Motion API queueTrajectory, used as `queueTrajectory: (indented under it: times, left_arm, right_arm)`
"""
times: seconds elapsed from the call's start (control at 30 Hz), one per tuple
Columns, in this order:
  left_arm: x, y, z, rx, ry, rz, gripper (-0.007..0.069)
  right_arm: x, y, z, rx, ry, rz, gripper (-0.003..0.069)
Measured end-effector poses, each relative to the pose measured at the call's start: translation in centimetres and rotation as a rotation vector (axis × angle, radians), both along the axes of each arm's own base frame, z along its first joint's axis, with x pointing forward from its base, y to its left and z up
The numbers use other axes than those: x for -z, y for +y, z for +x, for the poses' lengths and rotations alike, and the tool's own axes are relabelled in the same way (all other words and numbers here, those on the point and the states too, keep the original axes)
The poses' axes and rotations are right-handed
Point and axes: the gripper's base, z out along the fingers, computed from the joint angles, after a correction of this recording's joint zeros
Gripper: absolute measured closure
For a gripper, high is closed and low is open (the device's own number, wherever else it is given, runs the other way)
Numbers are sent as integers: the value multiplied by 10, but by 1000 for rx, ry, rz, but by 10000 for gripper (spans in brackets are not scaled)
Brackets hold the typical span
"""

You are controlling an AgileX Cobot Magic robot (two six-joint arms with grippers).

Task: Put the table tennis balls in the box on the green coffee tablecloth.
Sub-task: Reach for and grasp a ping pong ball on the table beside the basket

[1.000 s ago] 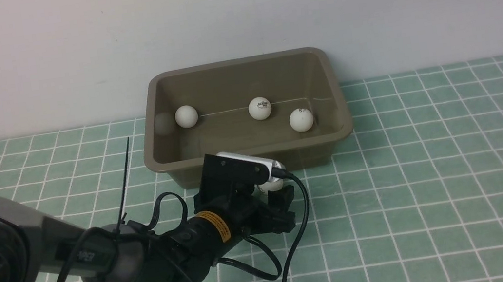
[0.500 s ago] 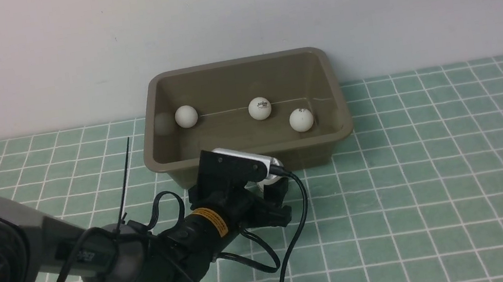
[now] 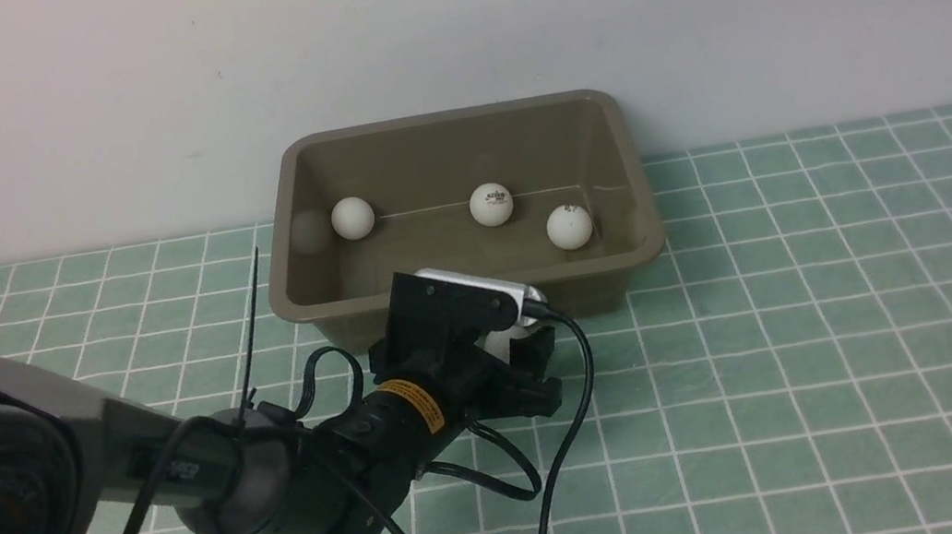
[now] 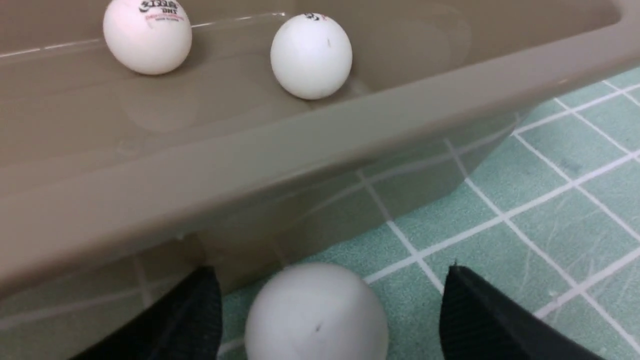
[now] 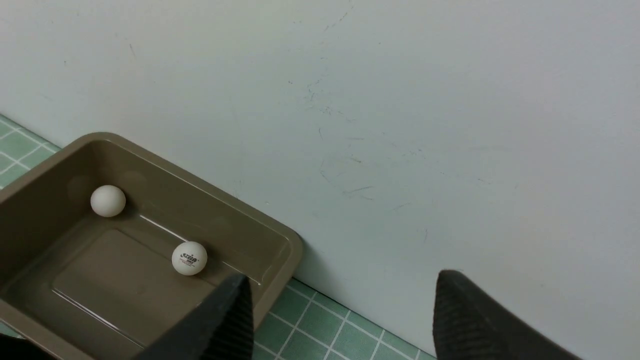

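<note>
Three table tennis balls (image 3: 492, 205) lie in the box (image 3: 446, 117); the fourth ball (image 4: 316, 312) sits outside, ungrasped, between spread fingers (image 4: 480, 320) of the left end effector (image 4: 330, 280).

Olive-brown box (image 3: 447, 114), rectangular, with rounded corners, flared rim and sloping walls. Upright and open on the teal-green tablecloth (image 3: 816, 303), gridded with thin white lines.

Inside, three small white balls on the floor, all apart from one another:
- Left ball (image 3: 353, 218): plain, near the left wall.
- Middle ball (image 3: 492, 205): dark and red print facing up, toward the far wall.
- Right ball (image 3: 570, 227): small dark mark on top, nearer the right wall.

Outside, fourth ball (image 4: 316, 312): white with a tiny dark speck, on the tablecloth, just in front of the box's near wall. Underside out of sight.
</note>
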Motion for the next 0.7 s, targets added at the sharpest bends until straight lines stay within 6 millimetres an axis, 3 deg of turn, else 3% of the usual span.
queueTrajectory:
  times: [0.3,0.7]
  left_arm:
    - [18,1,0,-18,51,-2,97]
    - [16,0,1,-18,29,-29,272]
  right_arm:
    - [-1,0,0,-8,-14,-18,214]
    - [-1,0,0,-8,-14,-18,214]
